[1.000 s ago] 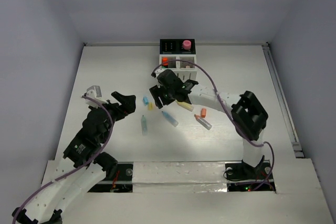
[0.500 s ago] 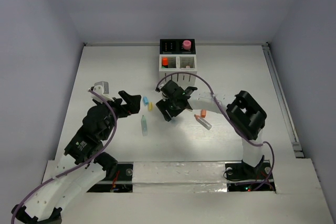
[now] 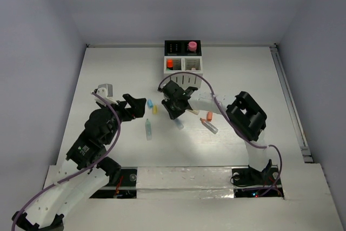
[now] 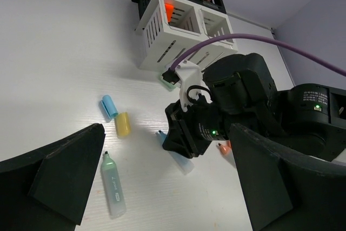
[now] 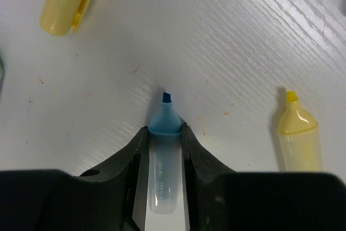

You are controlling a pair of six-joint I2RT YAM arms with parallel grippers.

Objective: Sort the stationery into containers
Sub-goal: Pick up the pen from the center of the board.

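Observation:
My right gripper (image 3: pixel 176 114) (image 5: pixel 164 133) is down on the table and shut on an uncapped blue highlighter (image 5: pixel 165 158) (image 3: pixel 179 125), whose tip pokes out past the fingers. An uncapped yellow highlighter (image 5: pixel 298 139) lies just to its right, and a yellow cap (image 5: pixel 67 4) lies further ahead. My left gripper (image 3: pixel 133 107) (image 4: pixel 166 133) hovers open and holds nothing, left of the pile. In front of it lie a green highlighter (image 4: pixel 112 185), a blue cap (image 4: pixel 110 106) and a yellow cap (image 4: pixel 122 124). The organizer (image 3: pixel 183 71) stands behind, with an orange item (image 3: pixel 169 63) and a pink item (image 3: pixel 192 44) inside.
An orange highlighter (image 3: pixel 210 123) lies right of my right gripper. The small grey-white thing at the left is the camera on my left wrist. A mint eraser (image 4: pixel 168 81) lies by the organizer's front. A purple cable (image 4: pixel 259 39) arcs over the right arm.
My right gripper came down over the blue highlighter and shut on it. The left gripper edged slightly forward and stayed open.

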